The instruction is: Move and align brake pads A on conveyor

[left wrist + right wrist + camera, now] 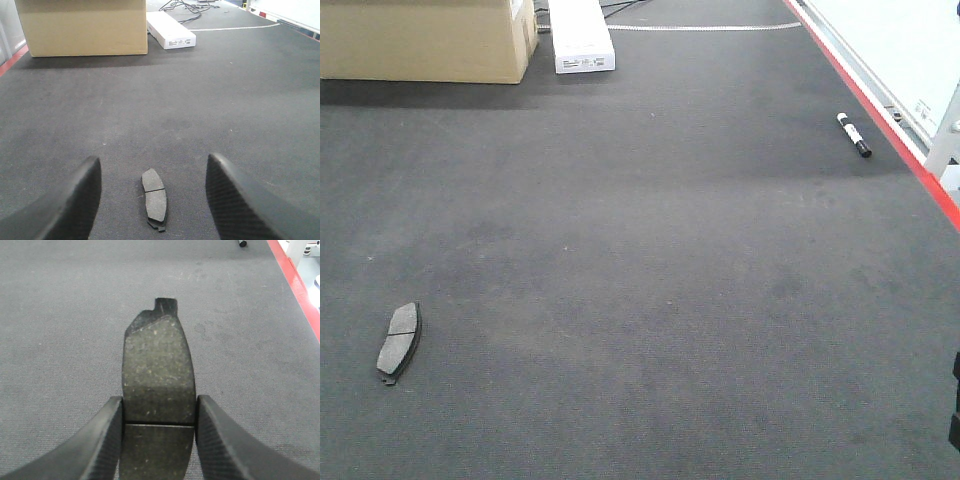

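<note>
My left gripper (153,161) hangs wide open. A brake pad (155,200) lies flat on the conveyor (225,100) well below its fingers (75,200), touching neither. Over to my right gripper (159,402) — clamped on a second pad (157,365), friction face up, both long edges pinched at the groove — its notched end sticks out ahead.

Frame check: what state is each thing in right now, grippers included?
Left gripper: open, a pad well below its fingers, untouched.
Right gripper: shut on a pad.
Loose pad: lying flat on the belt, friction face up.
Held pad: clamped across its middle, friction face up.
Marker: lying flat near the belt's right side.
Cardboard box: standing at the far end.
White box: lying flat, closed.
</note>
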### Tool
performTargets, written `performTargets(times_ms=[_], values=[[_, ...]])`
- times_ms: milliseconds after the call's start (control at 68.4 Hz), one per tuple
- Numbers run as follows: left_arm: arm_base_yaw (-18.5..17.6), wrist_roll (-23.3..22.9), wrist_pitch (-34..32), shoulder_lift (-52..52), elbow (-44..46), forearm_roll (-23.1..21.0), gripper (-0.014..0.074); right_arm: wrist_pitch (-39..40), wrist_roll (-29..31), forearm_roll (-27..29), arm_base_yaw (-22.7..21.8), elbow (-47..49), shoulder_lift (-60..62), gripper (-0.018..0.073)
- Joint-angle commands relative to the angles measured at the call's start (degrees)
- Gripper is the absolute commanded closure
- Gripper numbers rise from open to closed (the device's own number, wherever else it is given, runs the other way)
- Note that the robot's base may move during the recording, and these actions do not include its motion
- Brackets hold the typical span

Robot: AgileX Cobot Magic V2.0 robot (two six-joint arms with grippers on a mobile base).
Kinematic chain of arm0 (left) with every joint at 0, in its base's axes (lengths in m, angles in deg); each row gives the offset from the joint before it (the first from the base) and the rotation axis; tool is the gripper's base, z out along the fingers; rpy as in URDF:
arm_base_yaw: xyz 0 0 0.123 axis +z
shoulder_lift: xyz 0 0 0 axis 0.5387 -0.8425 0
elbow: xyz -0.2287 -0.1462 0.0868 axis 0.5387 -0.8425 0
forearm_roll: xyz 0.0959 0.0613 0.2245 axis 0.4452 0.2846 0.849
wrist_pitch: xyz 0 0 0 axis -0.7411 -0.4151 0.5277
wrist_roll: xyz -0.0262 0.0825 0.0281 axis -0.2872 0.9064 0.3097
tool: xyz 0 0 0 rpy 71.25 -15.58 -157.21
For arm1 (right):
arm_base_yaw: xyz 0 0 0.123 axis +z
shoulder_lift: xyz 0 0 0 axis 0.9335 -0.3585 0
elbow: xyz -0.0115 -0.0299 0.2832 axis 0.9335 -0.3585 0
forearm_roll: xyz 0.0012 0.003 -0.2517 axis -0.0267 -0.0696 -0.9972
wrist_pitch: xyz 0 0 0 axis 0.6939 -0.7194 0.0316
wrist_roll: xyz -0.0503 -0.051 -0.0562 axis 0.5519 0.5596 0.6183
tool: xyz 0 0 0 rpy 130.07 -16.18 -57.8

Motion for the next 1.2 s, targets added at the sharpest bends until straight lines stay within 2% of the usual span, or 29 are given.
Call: performTargets(times_ms=[0,892,1068,1185], values=[[-0.2,0.0,-4.1,-0.5,1.5,-0.2,0.0167,4.9,0.3,-0.2,-0.3,1.8,0.0,0.0565],[-0.2,0.0,-4.1,-0.5,1.5,-0.2,0.0167,3.9,0.3,0.7,-0.3,1.8,-0.1,0.0565],[-0.2,0.0,-4.1,-0.5,1.5,-0.2,0.0167,2.6,3.2,0.8,-0.3,3.3,-5.3,0.0561],[-0.2,0.0,-4.1,-0.5,1.5,-0.2,0.0167,0.4,4.5,2.9,-0.3,6.7,-12.1,0.0559]])
